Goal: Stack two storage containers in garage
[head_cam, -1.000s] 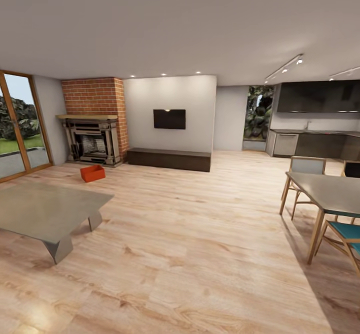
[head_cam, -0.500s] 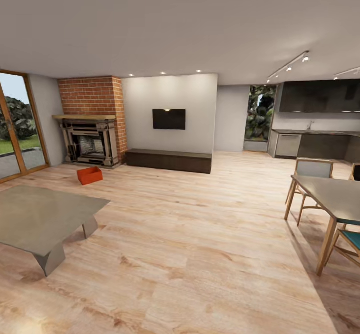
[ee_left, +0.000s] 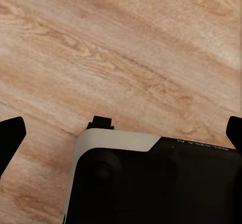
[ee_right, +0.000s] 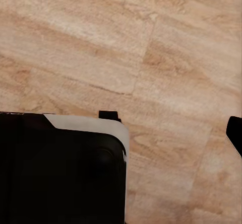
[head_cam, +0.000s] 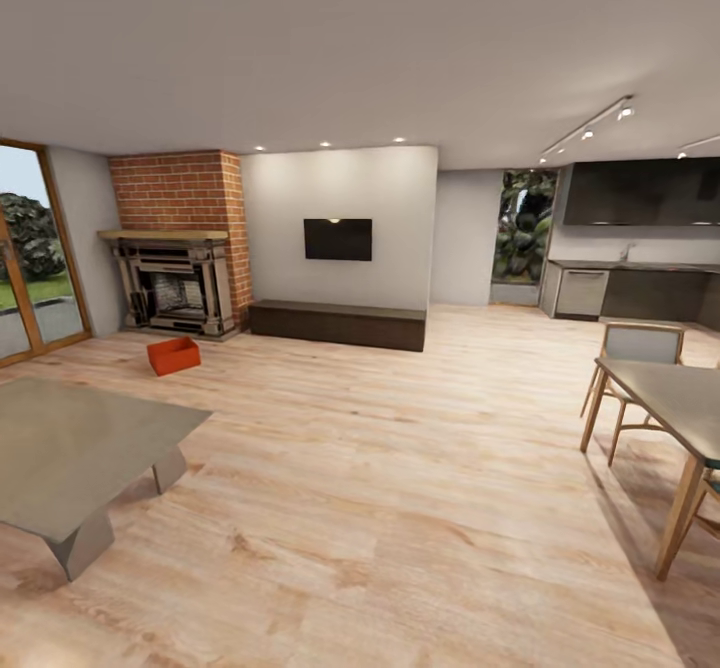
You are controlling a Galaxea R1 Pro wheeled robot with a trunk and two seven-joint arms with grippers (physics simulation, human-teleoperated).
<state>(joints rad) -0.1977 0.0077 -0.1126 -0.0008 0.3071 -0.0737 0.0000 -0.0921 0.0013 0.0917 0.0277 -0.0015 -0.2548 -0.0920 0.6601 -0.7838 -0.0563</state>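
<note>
Head view: wide stretch of bare light wood-plank floor (head_cam: 400,488) running far toward a dark low bench (head_cam: 337,324) under a wall-mounted black screen (head_cam: 338,239). Bounded near left by a low grey table (head_cam: 70,453), smooth and angular; bounded right by a wooden-legged dining table (head_cam: 670,398) and chair (head_cam: 640,348). One red-orange storage container (head_cam: 173,355), open-topped, resting on the planks far left, just in front of the red brick fireplace (head_cam: 178,248); contents too small to tell. Left wrist view: left gripper (ee_left: 121,133) over grained planks, dark fingertips (ee_left: 10,136) spread wide at both edges, holding nothing. Right wrist view: right gripper (ee_right: 121,128) over planks, one fingertip (ee_right: 234,131) visible; spread cannot be judged.
</note>
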